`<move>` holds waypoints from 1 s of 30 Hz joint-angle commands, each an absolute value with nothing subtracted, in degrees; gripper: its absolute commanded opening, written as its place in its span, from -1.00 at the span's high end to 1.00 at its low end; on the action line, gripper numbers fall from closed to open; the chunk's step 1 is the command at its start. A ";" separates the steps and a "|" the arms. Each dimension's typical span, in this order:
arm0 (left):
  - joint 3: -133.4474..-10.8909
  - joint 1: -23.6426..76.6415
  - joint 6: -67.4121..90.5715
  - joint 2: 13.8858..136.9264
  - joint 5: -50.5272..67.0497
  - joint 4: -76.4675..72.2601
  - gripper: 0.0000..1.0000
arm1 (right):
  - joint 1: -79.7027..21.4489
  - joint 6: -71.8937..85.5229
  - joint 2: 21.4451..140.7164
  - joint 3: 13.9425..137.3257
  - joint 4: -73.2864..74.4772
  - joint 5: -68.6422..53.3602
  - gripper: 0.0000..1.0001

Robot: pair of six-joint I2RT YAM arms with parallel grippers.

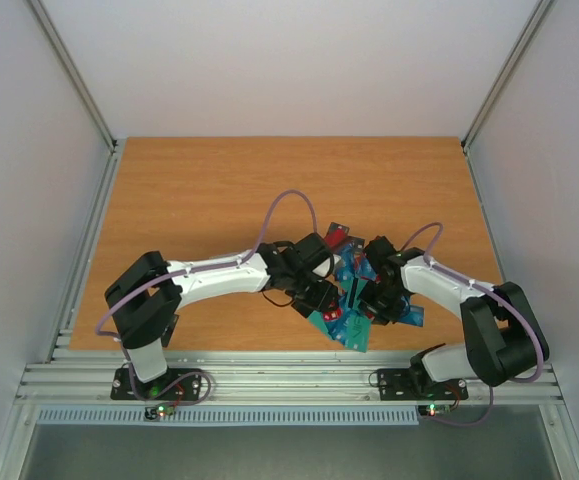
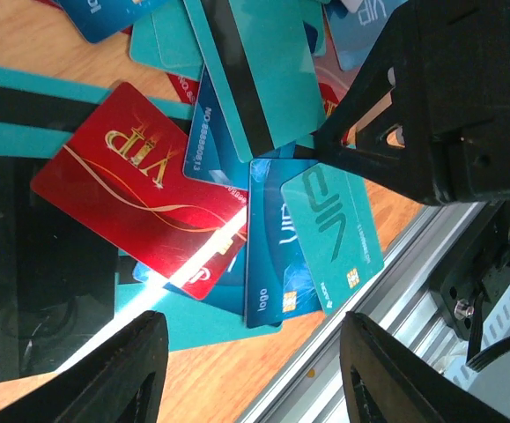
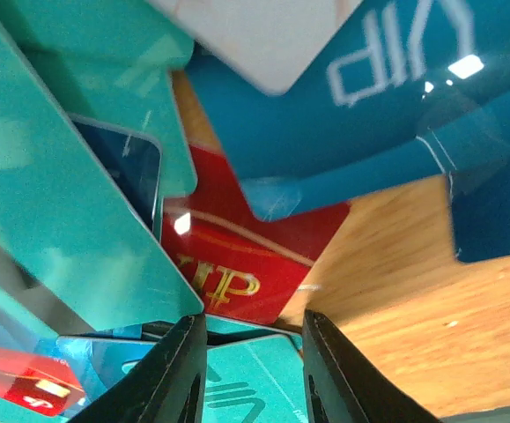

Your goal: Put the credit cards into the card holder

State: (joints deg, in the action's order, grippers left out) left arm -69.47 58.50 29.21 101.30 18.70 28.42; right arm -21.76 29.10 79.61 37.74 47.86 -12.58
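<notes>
The credit cards (image 1: 347,322) lie in a loose overlapping heap near the table's front edge, mostly teal and blue, with a red VIP card (image 2: 140,189) among them. My left gripper (image 2: 255,370) hangs open over the heap's near edge, nothing between its fingers. My right gripper (image 3: 255,370) stands low in the heap, its jaws narrow but apart over a flat teal card (image 3: 246,383). The corner of a tilted teal card (image 3: 61,203) touches its left finger. A cream-white corner (image 3: 263,35) shows at the top; I cannot tell whether it is the card holder.
A metal rail (image 2: 395,264) runs along the table's front edge just beyond the cards. The right gripper's black body (image 2: 453,97) is close to my left gripper. Bare wooden tabletop (image 1: 219,190) extends behind the arms to white walls.
</notes>
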 commanded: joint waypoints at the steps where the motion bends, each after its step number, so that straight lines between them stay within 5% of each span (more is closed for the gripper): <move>1: -67.26 59.19 29.38 100.72 19.73 25.09 -0.11 | -24.81 33.34 80.59 36.18 48.49 -15.81 0.37; 8: -65.98 59.80 29.95 101.08 21.39 22.96 -0.09 | -25.49 31.72 77.93 37.41 51.95 -13.11 0.33; 13: -68.32 61.32 29.34 103.79 24.05 22.23 0.00 | -25.48 27.57 73.75 40.16 56.81 -10.99 0.11; 21: -73.01 62.14 30.88 109.45 28.11 20.24 0.44 | -25.49 27.56 65.90 37.25 60.88 -14.31 -0.05; 30: -78.16 62.31 32.11 117.18 31.55 19.30 0.61 | -25.44 25.71 60.94 31.37 56.38 -22.06 -0.06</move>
